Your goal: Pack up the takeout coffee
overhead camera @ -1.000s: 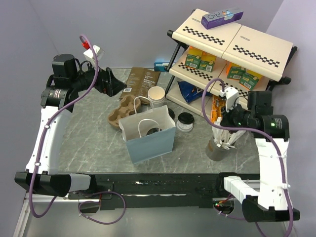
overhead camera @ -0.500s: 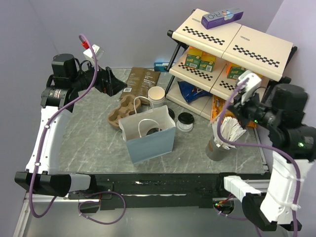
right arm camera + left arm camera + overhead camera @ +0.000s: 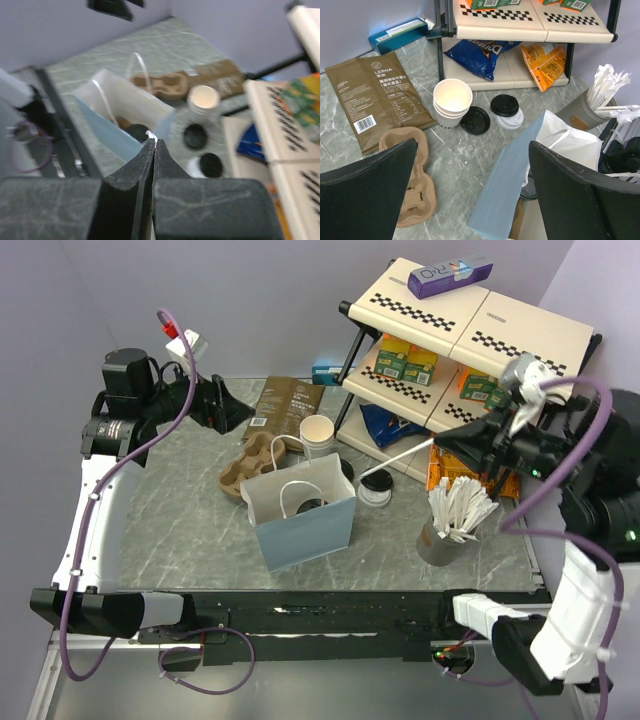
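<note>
Holding a paper-wrapped straw (image 3: 400, 460) pinched between its clenched jaws, the right tool (image 3: 442, 443) hangs at the right of the overhead frame, above the tin of straws (image 3: 437, 540); the straw's free end points toward the paper bag (image 3: 305, 530) at centre; the left tool (image 3: 225, 405) sits released at the upper left, jaws wide, grasping nothing; the takeout coffee (image 3: 308, 505) appears to be inside the bag already (only a round black lid shows through the mouth, so this is a judgement); spare white cups (image 3: 318, 432) and loose lids (image 3: 376, 483) stand on the counter (image 3: 180, 510) just behind the bag; the step in hand looks like adding a straw to the packed order; next, the right tool should carry the straw over the bag's open mouth, tip it downward clear of the handles, and let go.
</note>
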